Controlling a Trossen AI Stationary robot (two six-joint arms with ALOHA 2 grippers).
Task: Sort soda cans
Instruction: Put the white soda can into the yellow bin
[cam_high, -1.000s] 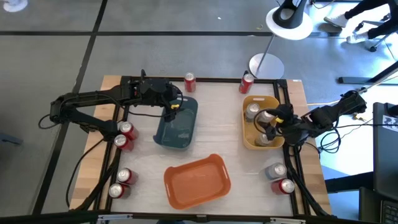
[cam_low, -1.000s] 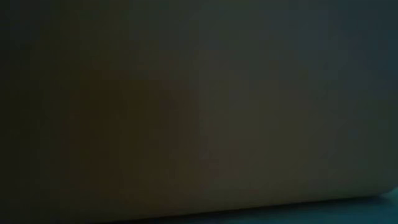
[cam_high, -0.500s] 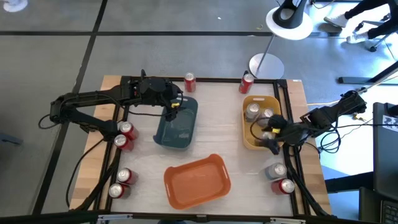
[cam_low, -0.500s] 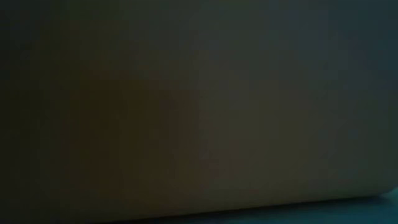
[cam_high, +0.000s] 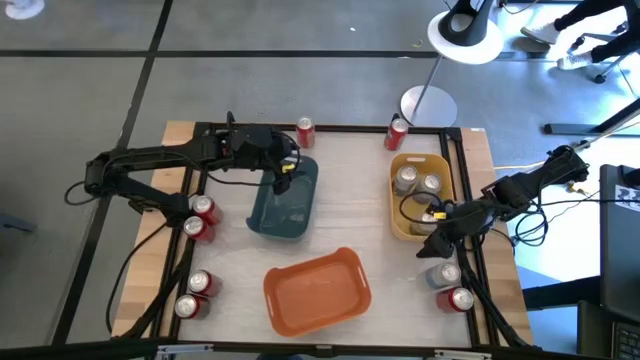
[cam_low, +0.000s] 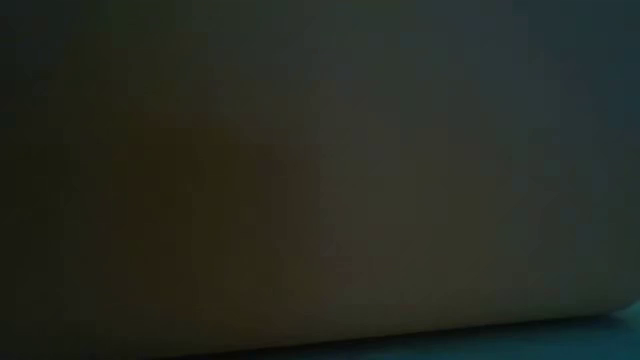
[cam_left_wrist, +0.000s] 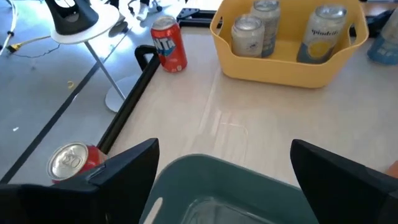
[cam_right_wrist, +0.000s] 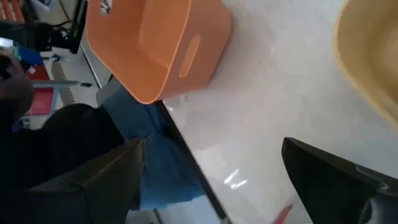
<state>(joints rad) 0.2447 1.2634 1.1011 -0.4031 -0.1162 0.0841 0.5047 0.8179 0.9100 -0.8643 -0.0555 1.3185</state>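
Overhead view first: we see the left arm reach from the surface's (cam_high: 345, 205) left edge toward the far side, elbow bent, its left pincer (cam_high: 283, 172) hanging over the far rim of the teal bin (cam_high: 285, 205). The right arm enters from the right edge and angles toward the near side, placing the right pincer (cam_high: 428, 245) just off the near corner of the yellow bin (cam_high: 398, 215), above bare surface. We count three silver cans (cam_high: 418, 181) upright in the yellow bin. Red cans stand outside the bins: one (cam_high: 305, 131) at the far edge, another (cam_high: 397, 133) near the yellow bin's far end, two pairs (cam_high: 200, 218) (cam_high: 193, 293) along the left side. A silver can (cam_high: 445, 274) and a red can (cam_high: 460, 298) sit near the right pincer. An orange bin (cam_high: 318, 290) lies at the near side.

Low view: we see only a dark, featureless field.

Left wrist view: we find both fingers (cam_left_wrist: 127, 165) spread wide, released, straddling the teal bin's rim with nothing between them. Beyond stand a red can (cam_left_wrist: 169, 43), a second red can (cam_left_wrist: 71, 162) close by, and the yellow bin (cam_left_wrist: 280, 59) holding silver cans.

Right wrist view: we see the fingers (cam_right_wrist: 109, 171) parted, released and empty, over pale surface, with the orange bin (cam_right_wrist: 158, 43) ahead.
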